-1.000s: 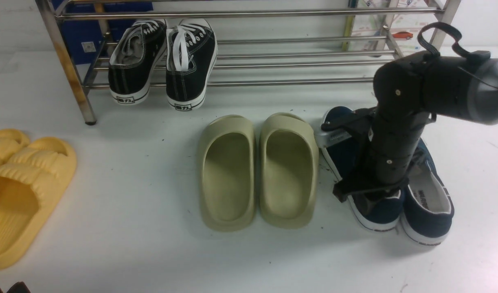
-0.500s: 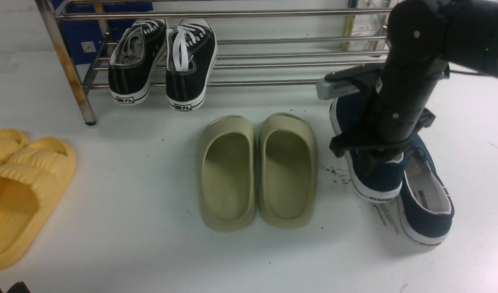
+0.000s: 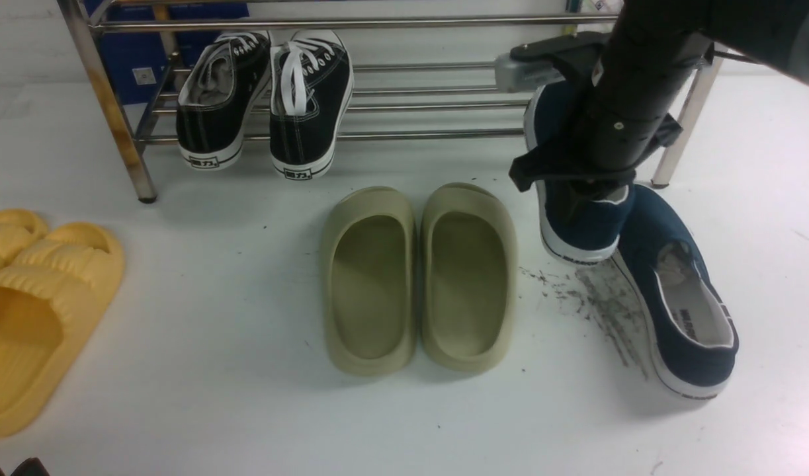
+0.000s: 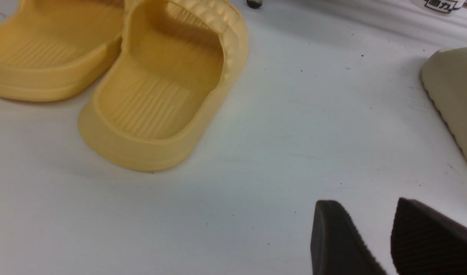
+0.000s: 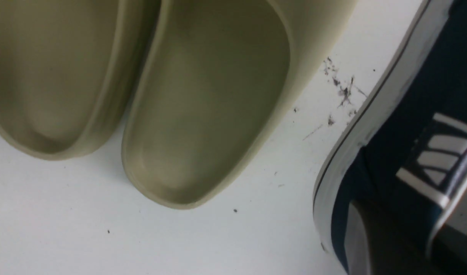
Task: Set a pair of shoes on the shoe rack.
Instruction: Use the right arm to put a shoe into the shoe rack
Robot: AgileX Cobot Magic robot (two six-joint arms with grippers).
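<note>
Currently holds one navy slip-on (image 3: 576, 225) at the heel collar with the right fingers (image 5: 386, 244), pinched narrow on the fabric, toe pointing at the right end of the shoe rack (image 3: 378, 25); cannot tell whether it touches the bars. Leaves the second navy slip-on (image 3: 682, 317) flat on the white surface (image 3: 212, 330), just beside the held one and right of the olive slides (image 3: 421, 277). Shows the left fingers (image 4: 336, 240) parted, nothing between them, low over the surface near the yellow slides (image 4: 153, 95).
</note>
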